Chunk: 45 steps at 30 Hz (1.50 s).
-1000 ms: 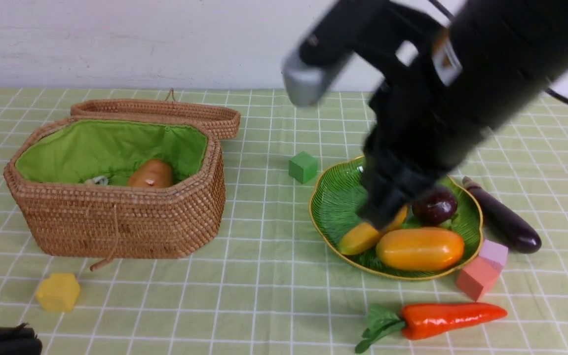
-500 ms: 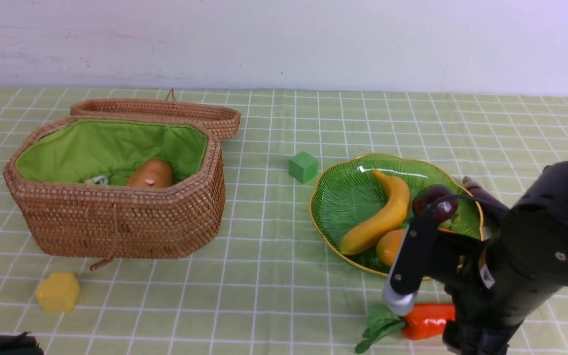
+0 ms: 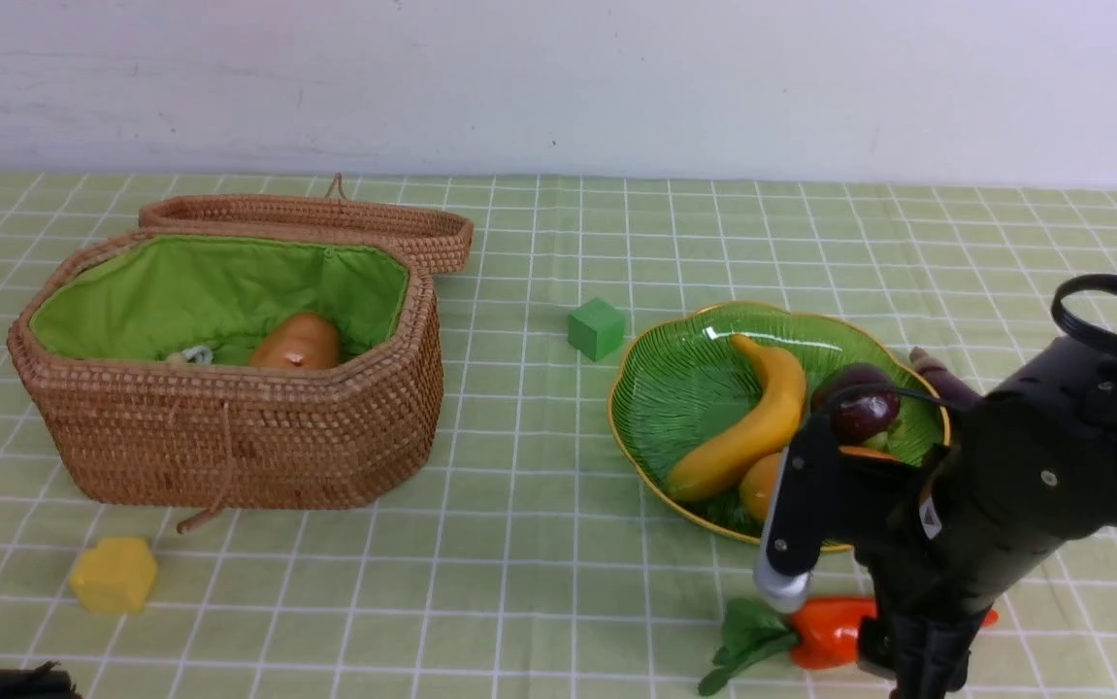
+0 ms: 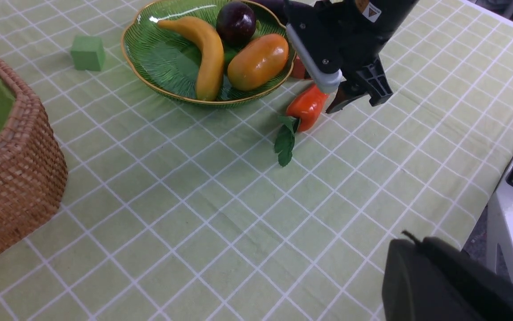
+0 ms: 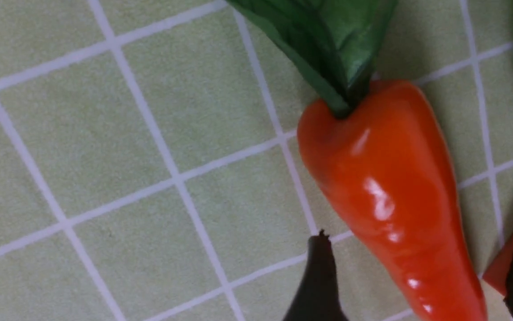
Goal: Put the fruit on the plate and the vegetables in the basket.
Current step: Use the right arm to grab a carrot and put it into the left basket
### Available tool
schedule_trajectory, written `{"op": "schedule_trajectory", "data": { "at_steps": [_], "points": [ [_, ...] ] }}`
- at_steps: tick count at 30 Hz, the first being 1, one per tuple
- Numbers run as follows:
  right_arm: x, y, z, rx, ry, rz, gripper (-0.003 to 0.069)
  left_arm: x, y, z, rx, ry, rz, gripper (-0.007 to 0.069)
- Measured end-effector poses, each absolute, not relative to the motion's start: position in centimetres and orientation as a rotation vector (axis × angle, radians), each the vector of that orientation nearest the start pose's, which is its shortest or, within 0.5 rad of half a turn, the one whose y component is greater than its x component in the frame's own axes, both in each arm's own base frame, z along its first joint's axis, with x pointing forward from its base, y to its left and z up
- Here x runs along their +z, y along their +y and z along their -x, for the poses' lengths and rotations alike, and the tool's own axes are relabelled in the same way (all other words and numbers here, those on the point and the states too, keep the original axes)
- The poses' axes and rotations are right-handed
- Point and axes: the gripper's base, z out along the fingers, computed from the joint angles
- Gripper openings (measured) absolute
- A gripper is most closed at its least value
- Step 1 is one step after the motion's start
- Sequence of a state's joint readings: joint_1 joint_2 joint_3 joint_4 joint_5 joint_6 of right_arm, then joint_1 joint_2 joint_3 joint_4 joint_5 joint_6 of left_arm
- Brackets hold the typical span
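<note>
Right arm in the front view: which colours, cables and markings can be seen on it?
The right arm is matte black and bulky, with small screws. A black cable loops out of its top. A black bar at the wrist ends in a grey rounded cap. A small white and orange label sits on the housing. Its fingers are black and pointed.

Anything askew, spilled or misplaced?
Nothing spilled or damaged. Two vegetables lie outside the brown woven wicker basket, beside the green leaf-shaped glass plate: the orange carrot with green leaves and the dark purple eggplant, mostly hidden by the right arm.
</note>
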<state>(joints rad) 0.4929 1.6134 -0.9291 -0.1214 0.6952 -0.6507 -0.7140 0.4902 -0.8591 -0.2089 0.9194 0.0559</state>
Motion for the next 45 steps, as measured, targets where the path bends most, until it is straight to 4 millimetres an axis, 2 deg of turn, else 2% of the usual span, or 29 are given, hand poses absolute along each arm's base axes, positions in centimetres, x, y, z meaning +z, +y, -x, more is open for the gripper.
{"op": "schedule_trajectory", "data": {
  "at_steps": [11, 15, 23, 28, 30, 33, 34, 37, 38, 40, 43, 45],
  "points": [
    [16.5, 13.8, -27.3, -0.169, 2.359, 1.705, 0.0526, 38.1, -5.4, -3.9, -0.657, 1.940, -0.759, -0.0006],
    [16.1, 13.9, -27.3, -0.157, 2.370, 1.709, 0.0507, 38.1, -5.4, -3.9, -0.656, 1.942, -0.761, -0.0005],
    [16.0, 14.0, -26.9, -0.104, 2.416, 1.706, 0.0352, 38.0, -5.4, -3.9, -0.656, 1.945, -0.762, -0.0005],
    [16.1, 14.2, -26.6, -0.080, 2.441, 1.707, 0.0350, 38.0, -5.4, -3.9, -0.656, 1.945, -0.762, -0.0005],
    [16.3, 14.9, -26.1, -0.061, 2.448, 1.744, 0.0350, 38.0, -5.4, -3.9, -0.656, 1.945, -0.762, -0.0005],
    [17.0, 16.1, -25.5, -0.049, 2.435, 1.798, 0.0350, 38.0, -5.4, -3.9, -0.656, 1.945, -0.762, -0.0005],
    [18.2, 17.4, -25.1, -0.026, 2.434, 1.802, 0.0350, 38.0, -5.4, -3.9, -0.656, 1.945, -0.762, -0.0005],
    [19.8, 19.1, -24.6, 0.019, 2.438, 1.777, 0.0350, 38.0, -5.4, -3.9, -0.656, 1.945, -0.762, -0.0005],
    [21.5, 20.6, -24.6, 0.064, 2.428, 1.730, 0.0350, 38.0, -5.4, -3.9, -0.648, 1.945, -0.763, -0.0005],
    [23.3, 22.1, -24.7, 0.123, 2.400, 1.667, 0.0350, 38.0, -5.2, -4.1, -0.625, 1.949, -0.752, -0.0005],
    [27.4, 25.1, -25.8, 0.272, 2.271, 1.476, 0.0350, 37.9, -4.5, -4.8, -0.541, 1.976, -0.649, -0.0005],
    [29.3, 26.2, -26.7, 0.331, 2.189, 1.383, 0.0350, 38.0, -4.1, -5.2, -0.490, 1.985, -0.571, -0.0005]
  ]
}}
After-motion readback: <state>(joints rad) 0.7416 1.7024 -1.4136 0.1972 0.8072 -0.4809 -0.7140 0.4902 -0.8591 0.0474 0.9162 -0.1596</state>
